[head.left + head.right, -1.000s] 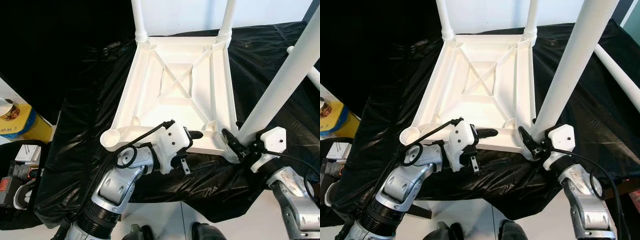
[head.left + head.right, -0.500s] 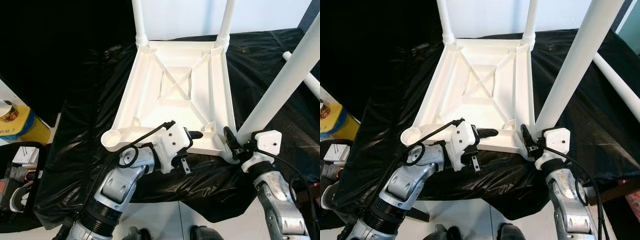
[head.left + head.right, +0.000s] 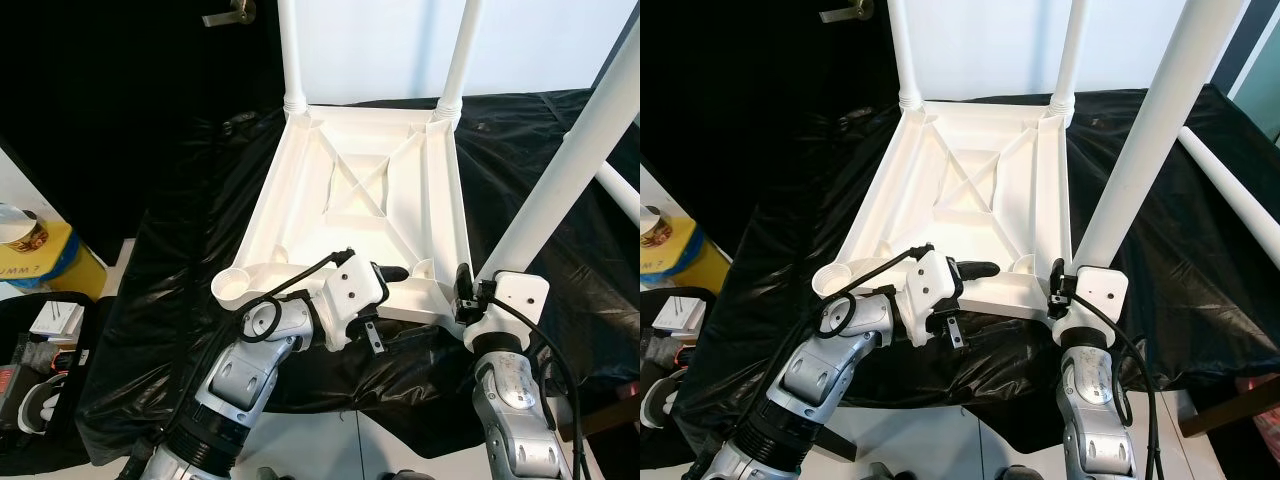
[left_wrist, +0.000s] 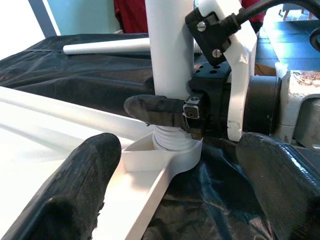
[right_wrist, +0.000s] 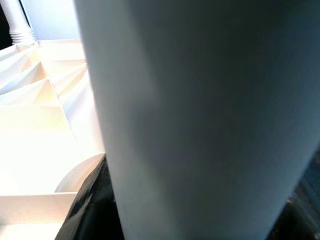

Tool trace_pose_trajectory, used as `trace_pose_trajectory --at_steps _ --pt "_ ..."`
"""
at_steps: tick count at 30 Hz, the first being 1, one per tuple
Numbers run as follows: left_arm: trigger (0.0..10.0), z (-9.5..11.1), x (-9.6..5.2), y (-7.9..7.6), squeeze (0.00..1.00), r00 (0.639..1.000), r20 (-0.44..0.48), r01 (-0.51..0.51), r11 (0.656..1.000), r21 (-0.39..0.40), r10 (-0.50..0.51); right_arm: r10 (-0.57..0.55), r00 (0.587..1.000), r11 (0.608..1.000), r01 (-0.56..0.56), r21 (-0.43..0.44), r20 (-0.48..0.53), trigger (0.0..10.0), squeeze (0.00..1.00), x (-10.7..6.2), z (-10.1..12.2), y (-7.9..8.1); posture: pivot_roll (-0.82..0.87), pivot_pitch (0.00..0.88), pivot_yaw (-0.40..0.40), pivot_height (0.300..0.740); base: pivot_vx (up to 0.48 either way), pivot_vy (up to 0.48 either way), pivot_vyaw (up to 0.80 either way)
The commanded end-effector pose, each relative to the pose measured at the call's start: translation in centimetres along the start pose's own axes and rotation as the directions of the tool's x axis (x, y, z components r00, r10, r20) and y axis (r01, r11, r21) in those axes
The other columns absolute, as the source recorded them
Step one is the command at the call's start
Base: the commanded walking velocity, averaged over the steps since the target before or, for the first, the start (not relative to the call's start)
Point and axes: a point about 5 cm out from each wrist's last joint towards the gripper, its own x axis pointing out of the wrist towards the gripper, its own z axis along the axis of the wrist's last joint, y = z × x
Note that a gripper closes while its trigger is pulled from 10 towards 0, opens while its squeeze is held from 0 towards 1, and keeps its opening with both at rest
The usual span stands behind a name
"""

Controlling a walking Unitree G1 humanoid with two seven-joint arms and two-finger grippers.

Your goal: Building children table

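Observation:
A white plastic table top (image 3: 360,215) lies upside down on a black sheet (image 3: 180,250). Two white legs (image 3: 291,55) stand in its far corner sockets. A third leg (image 3: 570,165) rises at a slant from the near right socket (image 4: 172,150). My right gripper (image 3: 465,290) is shut on this leg just above the socket, one finger (image 4: 160,111) wrapped round it. My left gripper (image 3: 385,290) hovers at the top's near rim, open, with the rim between its wide-spread fingers (image 4: 75,195). The near left socket (image 3: 235,285) holds nothing.
A loose white leg (image 3: 622,192) lies on the sheet at the far right. On the floor to the left stand a yellow container (image 3: 40,255) and a black bag (image 3: 40,340) of small items. The sheet's front edge hangs just before my arms.
My right forearm has swung left, from out at the right to straight below the socket, turning its gripper round the leg's base. The left arm holds still. The camera has shifted slightly.

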Motion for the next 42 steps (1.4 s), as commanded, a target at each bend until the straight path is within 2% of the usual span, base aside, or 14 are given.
trace_pose_trajectory --at_steps 1,10,15,16,17,19,21,25,26,27,33,37,42 --pt "10.0 -0.1 0.0 0.8 0.00 0.993 -0.012 -0.115 0.993 0.022 0.115 -0.024 0.998 1.000 0.025 0.007 -0.051 10.0 0.00 -0.2 -0.9 -0.1 -0.19 0.036 0.056 0.740 0.000 0.000 0.00" --pt "10.0 0.2 -0.2 1.4 0.00 0.991 -0.002 -0.130 0.990 0.063 0.130 -0.031 0.999 1.000 0.031 0.001 -0.032 10.0 0.00 -0.1 -0.8 0.1 -0.19 0.037 0.067 0.740 0.000 0.000 0.00" --pt "10.0 0.2 -0.4 1.6 0.00 0.990 -0.006 -0.140 0.987 0.085 0.141 0.001 1.000 1.000 -0.001 -0.012 -0.006 10.0 0.00 0.0 -0.6 0.3 -0.19 0.045 0.069 0.740 0.000 0.000 0.00" --pt "10.0 0.2 -0.5 1.7 0.00 0.989 -0.008 -0.146 0.985 0.090 0.147 0.019 1.000 1.000 -0.019 0.002 0.006 10.0 1.00 0.0 -0.4 0.4 -0.18 0.050 0.068 0.740 0.000 0.000 0.00" --pt "10.0 0.2 -0.5 1.7 0.00 0.989 -0.008 -0.146 0.985 0.090 0.147 0.019 1.000 1.000 -0.019 0.002 0.006 10.0 1.00 0.0 -0.4 0.4 -0.18 0.050 0.068 0.740 0.000 0.000 0.00" --pt "10.0 0.2 -0.7 2.1 0.00 0.983 -0.016 -0.181 0.979 0.089 0.184 0.115 0.991 0.993 -0.117 0.022 0.068 10.0 1.00 -0.1 0.6 0.4 -0.18 0.054 0.074 0.740 0.000 0.000 0.00" --pt "10.0 0.2 -0.7 2.1 0.00 0.980 -0.017 -0.194 0.977 0.088 0.196 0.154 0.984 0.987 -0.157 0.025 0.090 10.0 1.00 -0.2 0.9 0.4 -0.18 0.055 0.075 0.740 0.000 0.000 0.00" --pt "10.0 0.2 -0.7 1.8 0.00 0.990 -0.030 -0.139 0.990 -0.015 0.138 0.347 0.930 0.937 -0.350 0.001 0.120 10.0 1.00 0.0 2.1 -0.8 -0.19 0.063 0.083 0.740 0.000 0.000 0.00" --pt "10.0 0.2 -0.8 1.7 0.00 0.991 -0.027 -0.131 0.991 -0.018 0.130 0.381 0.917 0.924 -0.383 -0.010 0.118 10.0 1.00 0.0 2.2 -1.0 -0.19 0.065 0.086 0.740 0.000 0.000 0.00" --pt "10.0 0.2 -0.8 1.7 0.00 0.993 -0.029 -0.114 0.993 -0.017 0.114 0.449 0.887 0.893 -0.448 -0.035 0.105 10.0 0.00 0.1 2.3 -1.2 -0.20 0.068 0.088 0.740 0.000 0.000 0.00" --pt "10.0 0.1 -0.8 1.2 0.00 0.999 -0.023 -0.045 0.999 -0.024 0.044 0.558 0.829 0.829 -0.554 -0.076 0.047 10.0 0.00 0.3 1.8 -1.5 -0.20 0.067 0.085 0.740 0.000 0.000 0.00" --pt "10.0 0.2 -0.9 0.9 0.00 1.000 -0.017 -0.004 1.000 -0.023 0.004 0.598 0.801 0.799 -0.596 -0.075 0.010 10.0 0.00 0.5 1.2 -1.8 -0.20 0.062 0.074 0.740 0.000 0.000 0.00" --pt "10.0 0.4 -0.8 0.9 0.00 1.000 -0.013 -0.003 0.999 -0.035 0.003 0.637 0.771 0.769 -0.636 -0.066 -0.022 10.0 0.00 0.4 0.6 -2.0 -0.19 0.063 0.072 0.740 0.000 0.000 0.00"
